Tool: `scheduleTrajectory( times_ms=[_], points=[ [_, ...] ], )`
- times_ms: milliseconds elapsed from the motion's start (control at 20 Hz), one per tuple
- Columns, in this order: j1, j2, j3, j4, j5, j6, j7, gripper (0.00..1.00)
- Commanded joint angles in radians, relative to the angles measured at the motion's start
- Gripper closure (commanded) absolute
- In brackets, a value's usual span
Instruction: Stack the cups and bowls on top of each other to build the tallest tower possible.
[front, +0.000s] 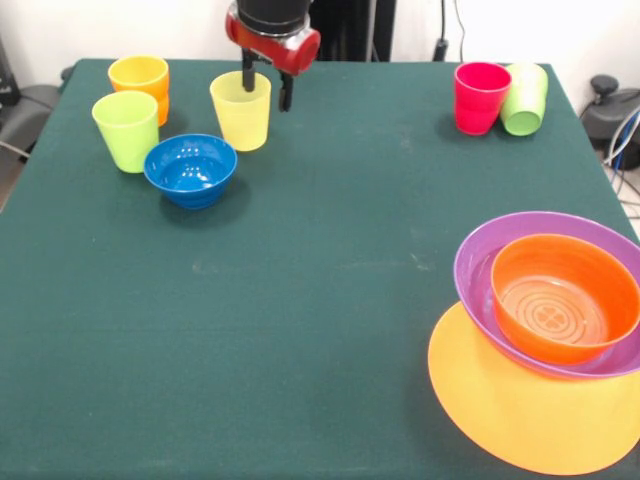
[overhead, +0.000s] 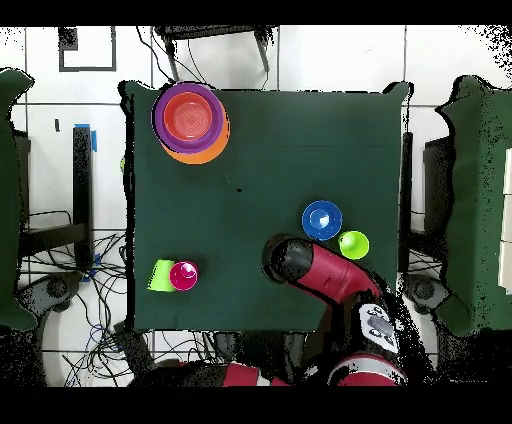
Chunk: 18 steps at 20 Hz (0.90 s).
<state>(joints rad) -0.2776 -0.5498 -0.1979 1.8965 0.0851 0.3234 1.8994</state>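
Observation:
My gripper (front: 266, 98) hangs open over the translucent yellow cup (front: 240, 112) at the far left. One finger reaches inside the cup's rim and the other (front: 286, 98) stands outside its right wall. Close by are an orange cup (front: 139, 76), a lime green cup (front: 126, 130) and the small blue bowl (front: 190, 168). A red cup (front: 480, 96) stands at the far right with a green cup (front: 525, 98) tipped against it. At the near right the tower holds a red-orange bowl (front: 555, 300) inside the purple bowl (front: 478, 262), on the orange-yellow plate (front: 510, 420).
From above, the red arm (overhead: 320, 270) covers the yellow cup and the gripper. The blue bowl (overhead: 321, 219) and lime cup (overhead: 353, 243) lie beside it. The nested bowls (overhead: 190, 118) sit at the opposite corner. Chairs and cables surround the green table (overhead: 260, 160).

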Motion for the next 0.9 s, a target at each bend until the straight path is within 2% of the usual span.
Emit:
scheduleTrajectory(
  times_ms=[50,450,900],
  points=[
    [-0.027,0.091,0.077,0.004,-0.002,-0.137,0.158,0.0],
    [-0.035,0.121,0.107,-0.006,0.008,-0.173,0.151,0.0],
    [-0.031,0.112,0.106,0.012,0.014,-0.147,0.151,0.0]
  ],
)
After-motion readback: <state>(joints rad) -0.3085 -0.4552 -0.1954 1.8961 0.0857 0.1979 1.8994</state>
